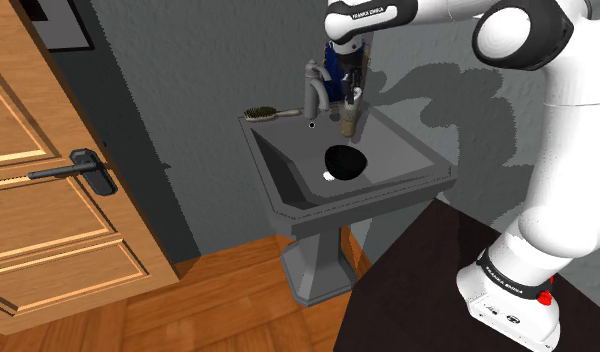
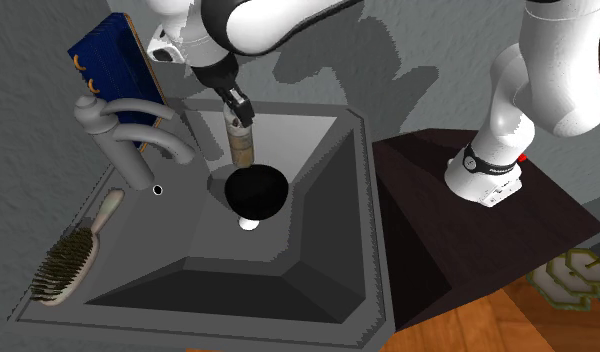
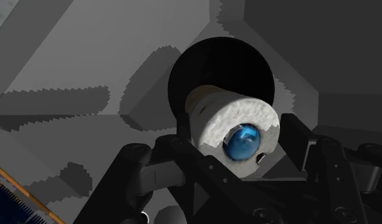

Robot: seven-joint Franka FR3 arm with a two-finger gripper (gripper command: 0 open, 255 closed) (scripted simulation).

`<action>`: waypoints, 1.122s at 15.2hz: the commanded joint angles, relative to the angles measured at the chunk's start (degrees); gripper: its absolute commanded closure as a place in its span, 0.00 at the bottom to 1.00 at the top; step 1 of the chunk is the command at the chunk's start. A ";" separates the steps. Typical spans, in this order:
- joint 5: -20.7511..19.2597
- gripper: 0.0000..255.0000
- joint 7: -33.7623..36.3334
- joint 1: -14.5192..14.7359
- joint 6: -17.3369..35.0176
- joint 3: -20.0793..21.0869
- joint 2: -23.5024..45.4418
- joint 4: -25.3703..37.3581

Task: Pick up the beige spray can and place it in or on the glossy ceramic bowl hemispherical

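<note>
One arm, one door, one sink, and one can clamped over one bowl.

The white arm reached from its single dark stand at the shoulder view's lower right toward the upper middle, while the wooden door filled the left edge. The grey pedestal sink sat between them, with one faucet, one blue box and one hairbrush lining the second exterior view's left rim. That left the basin's right slope and lower floor open. One black bowl lay in the basin near the frame's centre. The one beige spray can stood upright just above it, its lower end at the bowl's upper rim; contact could not be judged. The gripper had its two black fingers pressed against the can's top, one on each side.
</note>
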 commanded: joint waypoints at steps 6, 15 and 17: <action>-0.17 1.00 1.00 -0.13 5.04 -0.01 0.70 -4.36; -0.48 1.00 2.19 -0.25 10.93 -0.06 2.49 -8.57; -0.56 1.00 2.46 -0.27 12.19 -0.08 3.00 -9.33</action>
